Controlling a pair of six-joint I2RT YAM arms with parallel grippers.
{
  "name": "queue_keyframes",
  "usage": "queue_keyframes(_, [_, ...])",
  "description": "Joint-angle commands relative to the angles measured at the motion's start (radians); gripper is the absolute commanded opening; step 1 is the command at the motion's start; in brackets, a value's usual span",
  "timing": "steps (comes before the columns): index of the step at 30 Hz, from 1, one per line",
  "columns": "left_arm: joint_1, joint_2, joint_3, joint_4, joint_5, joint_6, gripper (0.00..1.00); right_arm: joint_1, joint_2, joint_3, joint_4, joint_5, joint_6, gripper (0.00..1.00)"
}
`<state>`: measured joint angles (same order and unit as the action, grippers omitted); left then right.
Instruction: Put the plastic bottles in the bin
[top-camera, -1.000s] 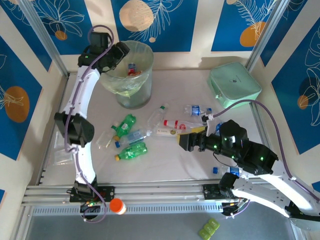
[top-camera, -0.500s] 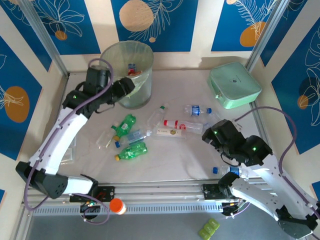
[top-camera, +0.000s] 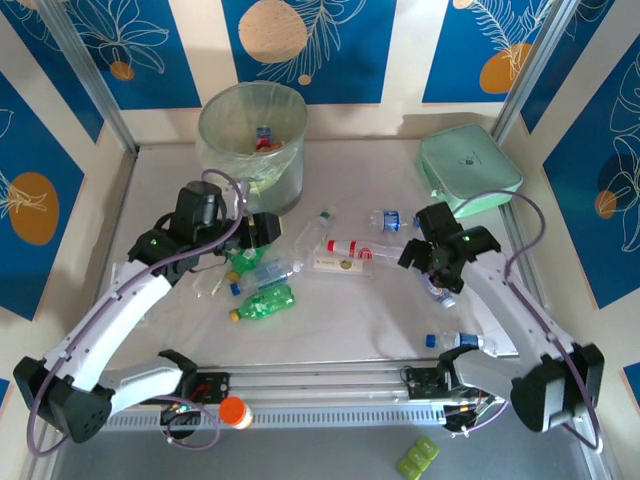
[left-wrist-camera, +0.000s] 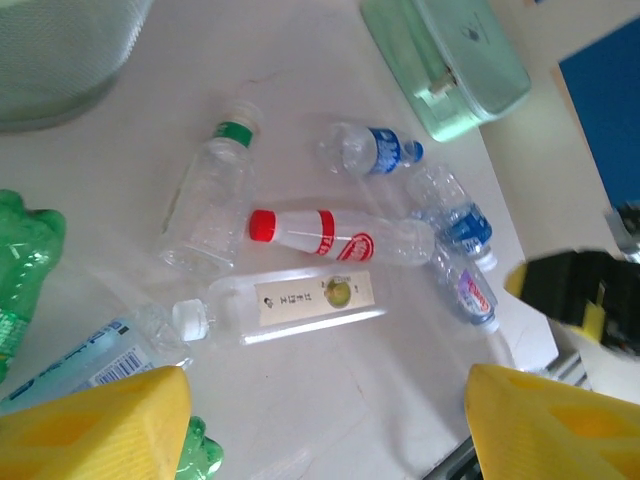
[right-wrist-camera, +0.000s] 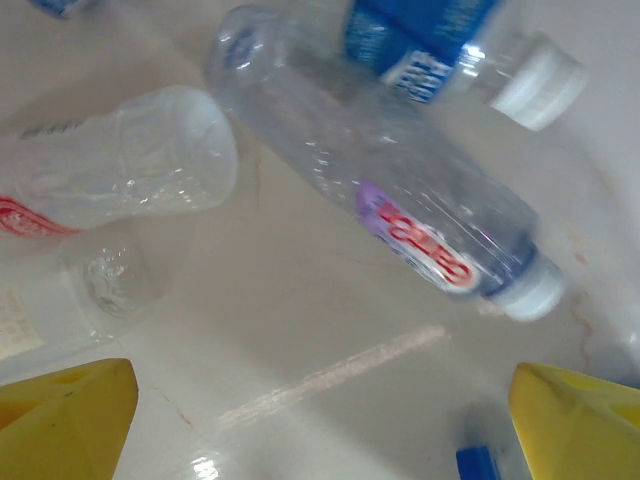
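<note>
The left gripper (top-camera: 258, 233) hangs well above the table (top-camera: 340, 325), its yellow fingers (left-wrist-camera: 100, 425) partly open with nothing between them. Behind it and slightly to its left stands the bin (top-camera: 222, 150). The overhead view looks down into the bin, where a red-labelled bottle (top-camera: 263, 138) lies, while the left wrist view catches a corner of its wall (left-wrist-camera: 60, 50). Just beneath and beside this gripper lie the green bottles (top-camera: 262, 302), with a blue-labelled clear bottle (top-camera: 268, 274) between them.

The left wrist view sharpens what the overhead one leaves small. Ahead of the fingers lies a flat bottle with a white label (left-wrist-camera: 300, 300), and past it a red-capped bottle (left-wrist-camera: 335, 233). Left of that is a green-capped clear bottle (left-wrist-camera: 212, 200), and farther on a blue-capped bottle (left-wrist-camera: 368, 150).

The right gripper (top-camera: 437, 272) points down at the right end of this scatter, its fingers (right-wrist-camera: 60, 415) far apart and empty. Its wrist view shows a purple-and-red-labelled bottle (right-wrist-camera: 400, 200) lying aslant just ahead. A white-capped bottle with a blue wrap (right-wrist-camera: 470, 45) lies just beyond that. In the overhead view the arm covers part of these.

Nearer the right arm's base lies another small bottle (top-camera: 458, 341). Beyond the right gripper, to its right, sits the mint-green case (top-camera: 468, 170).
</note>
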<state>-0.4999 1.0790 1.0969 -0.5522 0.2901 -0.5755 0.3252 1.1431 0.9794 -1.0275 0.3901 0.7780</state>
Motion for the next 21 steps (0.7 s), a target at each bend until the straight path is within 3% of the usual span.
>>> queue_keyframes(1, [-0.005,-0.044,-0.042,0.118,0.075,0.100,0.74,0.004,0.062,-0.001,0.113,-0.044,-0.228,0.96])
queue_keyframes(7, [-0.005,-0.043,-0.078,0.138,0.073,0.103,0.75,-0.042,0.204,-0.016,0.179,0.044,-0.315,0.99])
queue_keyframes(10, [-0.005,-0.031,-0.078,0.144,0.097,0.094,0.75,-0.110,0.220,-0.051,0.228,-0.004,-0.308,0.99])
queue_keyframes(14, [-0.005,-0.038,-0.077,0.146,0.093,0.094,0.75,-0.221,0.192,-0.116,0.339,-0.167,-0.254,0.99])
queue_keyframes(21, [-0.005,-0.041,-0.080,0.139,0.089,0.101,0.76,-0.289,0.189,-0.188,0.390,-0.253,-0.246,0.99])
